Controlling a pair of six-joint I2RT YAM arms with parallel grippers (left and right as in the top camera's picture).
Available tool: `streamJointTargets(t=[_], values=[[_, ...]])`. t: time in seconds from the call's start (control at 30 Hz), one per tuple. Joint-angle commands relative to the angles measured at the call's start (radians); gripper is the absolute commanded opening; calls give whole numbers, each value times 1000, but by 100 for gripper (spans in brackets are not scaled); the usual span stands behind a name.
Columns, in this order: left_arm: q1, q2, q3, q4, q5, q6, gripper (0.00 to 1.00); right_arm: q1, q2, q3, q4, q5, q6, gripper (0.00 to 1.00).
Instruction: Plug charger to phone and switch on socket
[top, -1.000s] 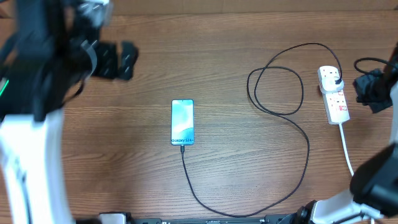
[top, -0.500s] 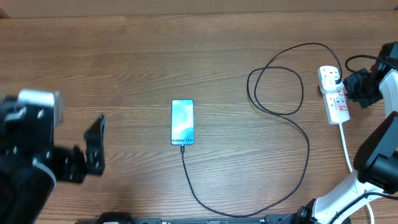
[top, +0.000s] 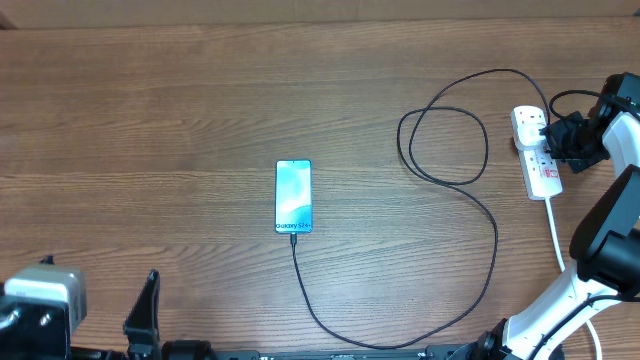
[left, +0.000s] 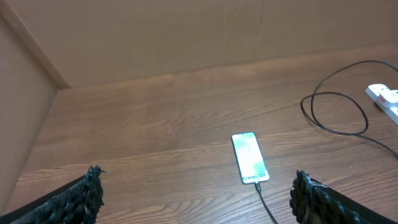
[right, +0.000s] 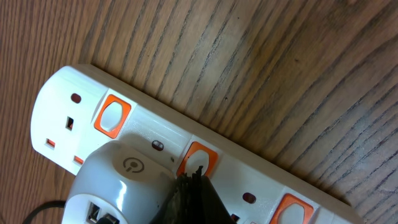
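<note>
The phone (top: 293, 196) lies face up mid-table, screen lit light blue, also visible in the left wrist view (left: 250, 158). The black charger cable (top: 497, 240) is plugged into the phone's near end and runs in loops to the white socket (top: 537, 150) at the right. My right gripper (top: 562, 135) is shut, and its joined tips (right: 196, 177) rest on the socket's (right: 261, 180) middle orange-framed switch (right: 200, 157), beside a white adapter (right: 118, 180) plugged into it. My left gripper (left: 198, 182) is open and empty, high over the table's front left (top: 140, 325), well short of the phone.
The socket's white cord (top: 556, 235) trails toward the front right beside my right arm's base (top: 560, 310). A wooden wall (left: 186, 31) rises behind the table, with a side panel (left: 18, 112) at the left.
My left arm has swung from the far left to the front-left edge, still open. My right gripper has edged left onto the socket, still shut.
</note>
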Motion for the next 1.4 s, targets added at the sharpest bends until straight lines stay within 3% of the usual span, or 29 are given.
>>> streamJointTargets(t=[0.0,0.43,0.8,1.13,1.37], values=[[-6,-17,1,-2,-9,16,100,0,6,21,16,-18,-7,4],[-6,-22,1,-2,-9,16,100,22,57,21,38,-132,-57,4],[-6,-50,-8,-2,-9,16,100,68,14,51,-90,-128,-136,4],[-5,-281,-46,-2,-9,16,100,12,-330,64,-119,-107,-130,4],[7,-454,-46,-2,-8,15,100,-60,-671,66,-90,-230,-116,4]])
